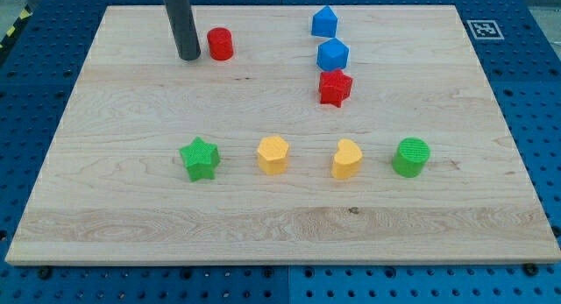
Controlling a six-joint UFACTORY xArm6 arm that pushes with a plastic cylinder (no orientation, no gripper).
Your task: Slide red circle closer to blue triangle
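Observation:
The red circle (220,44) is a short red cylinder near the view's top, left of centre. My tip (188,56) rests on the board just to its left, a small gap apart. The blue triangle (325,22) is a pointed blue block at the view's top, right of centre, well to the right of the red circle. The board between them is bare wood.
A blue hexagon-like block (333,54) sits just below the blue triangle, with a red star (335,88) under it. In a row lower down lie a green star (200,159), a yellow hexagon (273,154), a yellow heart (347,159) and a green circle (411,157). Wooden board (131,208) on a blue table.

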